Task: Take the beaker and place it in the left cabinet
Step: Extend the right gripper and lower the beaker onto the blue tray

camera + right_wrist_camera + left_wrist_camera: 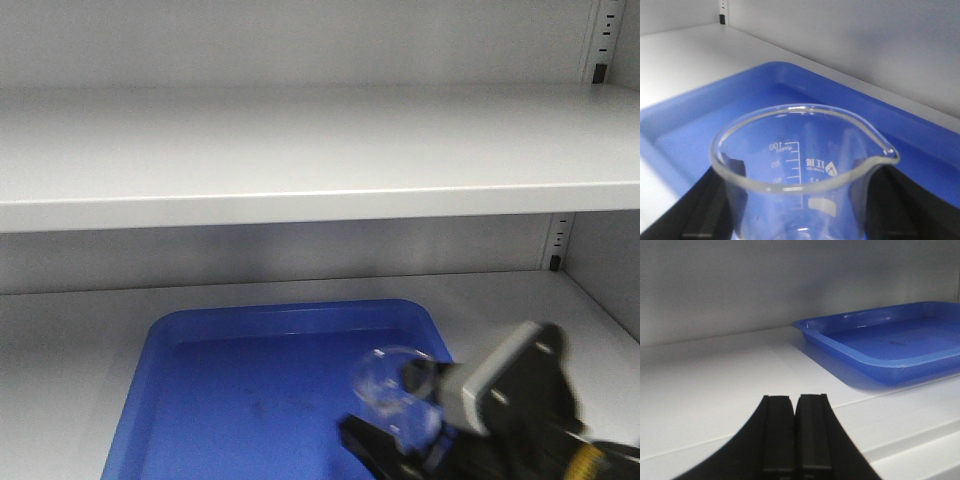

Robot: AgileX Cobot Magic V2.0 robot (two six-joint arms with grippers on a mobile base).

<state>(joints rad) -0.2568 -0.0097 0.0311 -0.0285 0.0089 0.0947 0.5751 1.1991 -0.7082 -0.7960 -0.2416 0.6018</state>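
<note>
Glass beaker (805, 165), gripped by right claw (400, 430), above blue tray (250, 400).

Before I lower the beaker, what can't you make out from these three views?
- Beaker base: cut off by the bottom edge of the right wrist view, so any gap above the blue tray is unknown.
- Right gripper: blurred and partly cropped in the front view.
- Left gripper: only the fingertips show, pressed together; the rest is out of frame.
- Tray's near edge: cut off in the front view.
</note>
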